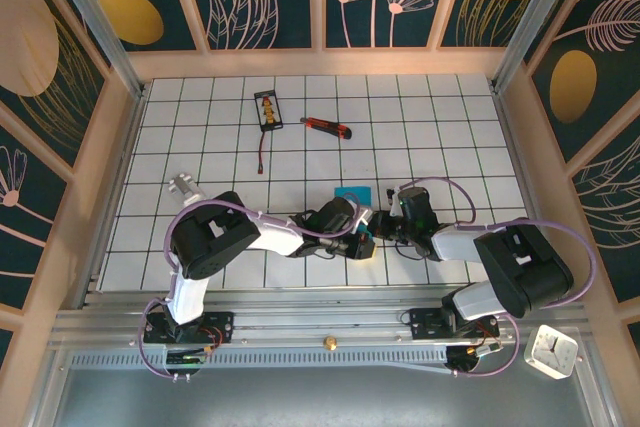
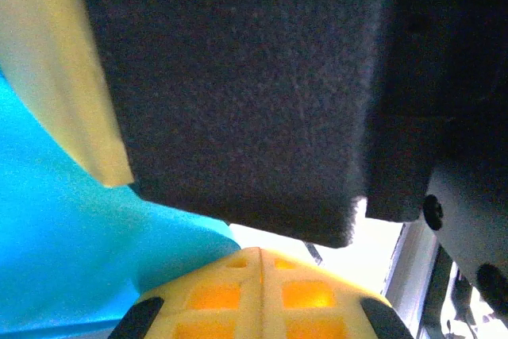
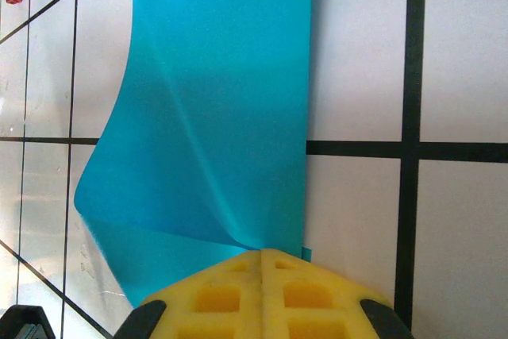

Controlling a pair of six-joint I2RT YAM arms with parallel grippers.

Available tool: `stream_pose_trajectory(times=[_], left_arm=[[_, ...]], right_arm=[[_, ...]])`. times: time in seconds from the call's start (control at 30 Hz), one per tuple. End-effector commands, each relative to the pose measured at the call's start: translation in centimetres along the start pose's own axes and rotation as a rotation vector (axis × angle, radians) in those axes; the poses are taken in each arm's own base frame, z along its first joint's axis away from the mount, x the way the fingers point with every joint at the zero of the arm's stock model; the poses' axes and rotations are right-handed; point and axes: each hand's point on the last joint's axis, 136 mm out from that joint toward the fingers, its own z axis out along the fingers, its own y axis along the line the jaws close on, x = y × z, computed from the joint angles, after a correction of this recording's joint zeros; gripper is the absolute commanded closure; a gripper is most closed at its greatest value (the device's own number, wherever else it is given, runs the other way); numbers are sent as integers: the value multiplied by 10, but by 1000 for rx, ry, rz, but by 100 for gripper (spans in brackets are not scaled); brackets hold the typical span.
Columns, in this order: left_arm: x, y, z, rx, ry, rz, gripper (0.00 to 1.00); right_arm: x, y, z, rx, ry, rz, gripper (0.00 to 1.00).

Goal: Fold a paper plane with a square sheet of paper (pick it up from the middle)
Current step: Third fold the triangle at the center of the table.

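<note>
Right tool (image 3: 260,252) pinches near edge of paper sheet (image 3: 214,117), table (image 3: 460,53) alongside

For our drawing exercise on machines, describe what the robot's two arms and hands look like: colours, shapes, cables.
The left arm and right arm each have chunky black joint housings joined by white links, on black bases. A thin lilac cable loops loosely along each. The left hand and right hand have yellow moulded fingers with square recesses and black side pieces.
</note>
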Motion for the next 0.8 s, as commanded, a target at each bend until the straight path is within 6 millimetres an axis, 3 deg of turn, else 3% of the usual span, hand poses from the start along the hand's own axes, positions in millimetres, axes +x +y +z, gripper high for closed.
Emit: stream_pose_trajectory(times=[0.0,0.23,0.77], left_arm=[[48,19,8,-88,161,-5,100],[54,31,6,-182,193,-3,100],[56,-30,0,70,185,80,100]], right_arm=[[32,-36,3,137,100,74,100],[33,-36,3,136,102,80,100],[32,-38,4,139,104,76,100]])
